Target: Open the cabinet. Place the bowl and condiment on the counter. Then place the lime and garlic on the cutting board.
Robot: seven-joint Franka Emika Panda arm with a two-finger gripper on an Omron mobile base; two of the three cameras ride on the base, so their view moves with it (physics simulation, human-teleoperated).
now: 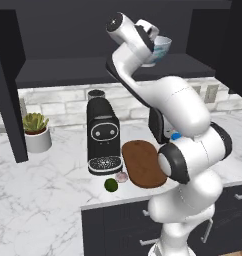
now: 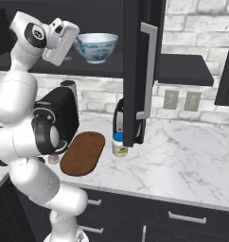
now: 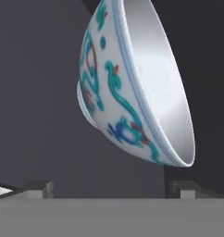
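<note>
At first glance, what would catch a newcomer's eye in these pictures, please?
The painted bowl on the open cabinet's shelf, with the open gripper raised right beside it. Below on the counter, the oval cutting board lies bare, with the lime and garlic beside it.

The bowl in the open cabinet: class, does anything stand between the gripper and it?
Nothing visible does. The bowl sits on the cabinet shelf, and the open gripper points straight at it; in the hand view only bare space lies between the fingertips and the bowl's side.
</note>
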